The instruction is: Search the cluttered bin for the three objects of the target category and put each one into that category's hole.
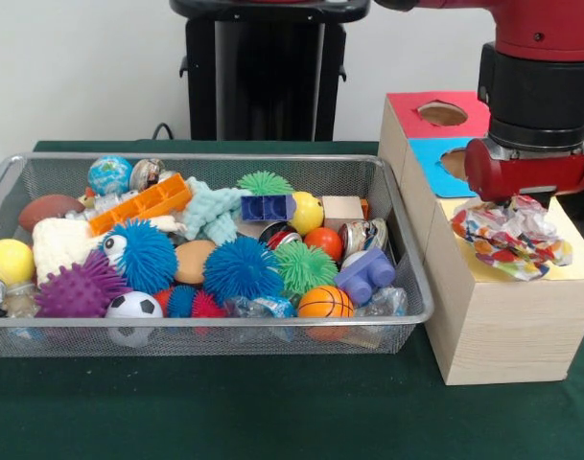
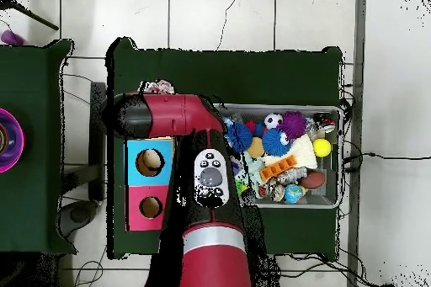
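One crumpled wad of white paper with red, orange, blue and yellow patches [image 1: 510, 236] sits on the pale yellow top of the light wooden box [image 1: 579, 254], where the hole would be. The hole itself is hidden under it. The arm's red wrist [image 1: 531, 172] hangs straight above the wad, and my gripper [image 1: 518, 205] is mostly hidden between them. In the overhead view the wad [image 2: 160, 87] shows just past the arm. The wire mesh bin [image 1: 224, 322] stands left of the boxes, full of toys. No other paper wad shows in it.
The blue-topped box [image 1: 435, 158] and the red-topped box [image 1: 435, 101] stand behind the yellow one, each with a round hole. The bin [image 2: 282, 107] holds spiky rubber balls, a mint fuzzy toy [image 1: 213, 213], small sports balls and blocks. The robot's black pedestal [image 1: 268, 77] stands behind.
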